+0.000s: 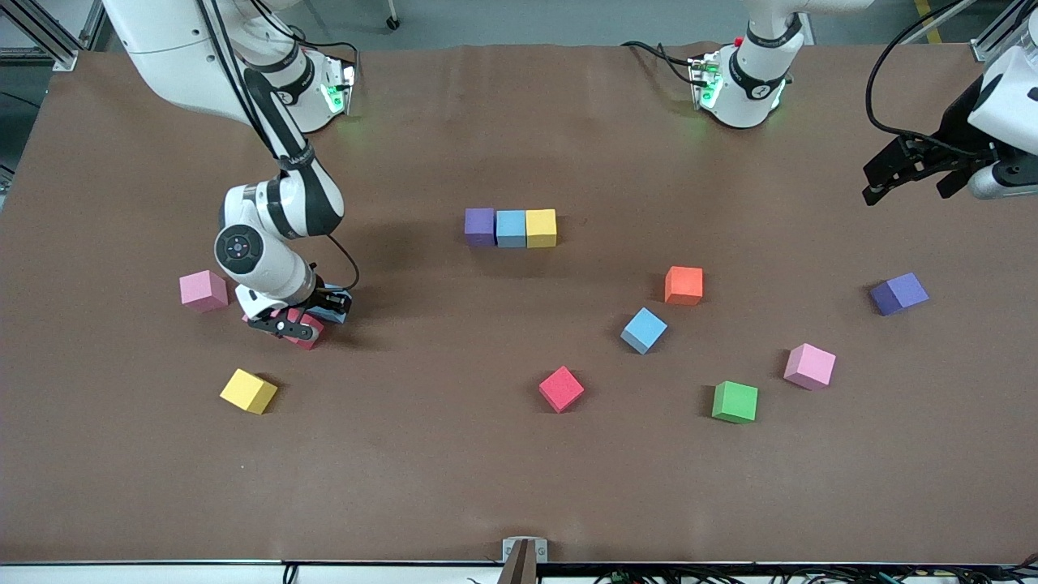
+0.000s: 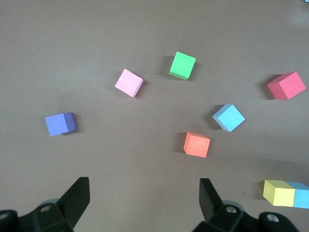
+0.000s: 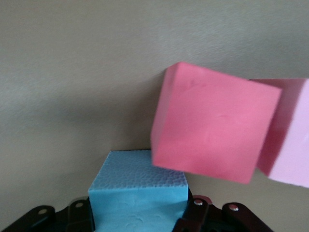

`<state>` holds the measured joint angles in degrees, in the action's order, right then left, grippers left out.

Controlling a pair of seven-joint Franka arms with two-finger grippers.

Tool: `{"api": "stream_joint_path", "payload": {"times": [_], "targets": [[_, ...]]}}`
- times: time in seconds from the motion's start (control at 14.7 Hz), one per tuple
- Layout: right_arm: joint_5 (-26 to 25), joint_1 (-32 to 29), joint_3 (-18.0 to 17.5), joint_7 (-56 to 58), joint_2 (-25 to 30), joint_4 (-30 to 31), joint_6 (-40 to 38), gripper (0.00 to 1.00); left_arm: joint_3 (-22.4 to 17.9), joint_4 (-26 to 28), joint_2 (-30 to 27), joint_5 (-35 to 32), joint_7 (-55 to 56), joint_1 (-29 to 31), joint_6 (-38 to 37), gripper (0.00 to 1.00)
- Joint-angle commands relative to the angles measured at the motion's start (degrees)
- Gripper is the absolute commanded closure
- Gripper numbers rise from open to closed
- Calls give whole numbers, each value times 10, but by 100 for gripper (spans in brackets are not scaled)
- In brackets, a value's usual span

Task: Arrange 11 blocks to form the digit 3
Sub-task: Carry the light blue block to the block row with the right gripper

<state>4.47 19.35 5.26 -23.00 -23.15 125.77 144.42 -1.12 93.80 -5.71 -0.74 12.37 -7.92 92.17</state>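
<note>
Brown counter (image 1: 519, 454), no readable labels for you. Right hand (image 1: 302, 318) grips a light blue block (image 3: 137, 193) beside a red block (image 3: 212, 128); left hand (image 2: 145, 198) waits, released.

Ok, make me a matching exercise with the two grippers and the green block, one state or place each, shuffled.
Things:
1. left gripper
2. right gripper
3. green block

States or places:
A. on the table beside a pink block
B. open, in the air at the left arm's end of the table
C. down at the table, shut on a light blue block

Pairs: 1-B, 2-C, 3-A
</note>
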Motion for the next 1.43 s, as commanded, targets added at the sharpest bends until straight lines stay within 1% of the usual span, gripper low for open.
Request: {"api": "stream_joint_path", "payload": {"times": [0.0,0.2,0.34,0.41,0.61,0.82,1.09,1.36], "targets": [[11,39,-2,-3,20,-8,-29,81,-2,-9,3,6,-6,-2,-8,0],[13,97,-1,-22,22,-67,-90,81,-3,-3,1,6,-6,-1,-8,0],[32,145,-1,-69,15,-112,-107,81,-3,-3,1,6,-12,0,-8,0],[40,166,-1,-86,7,-126,-107,81,-3,-3,0,6,-14,1,-8,0],[41,204,-1,-92,-18,-159,-107,81,-4,2,-2,6,-22,4,-8,0],[41,234,-1,-93,-66,-212,-114,81,-5,2,0,6,-29,8,-3,0],[40,256,4,-93,-102,-224,-113,81,-5,2,4,6,-29,9,6,0],[40,273,5,-112,-105,-221,-113,81,-5,2,5,6,-30,11,9,0]]}}
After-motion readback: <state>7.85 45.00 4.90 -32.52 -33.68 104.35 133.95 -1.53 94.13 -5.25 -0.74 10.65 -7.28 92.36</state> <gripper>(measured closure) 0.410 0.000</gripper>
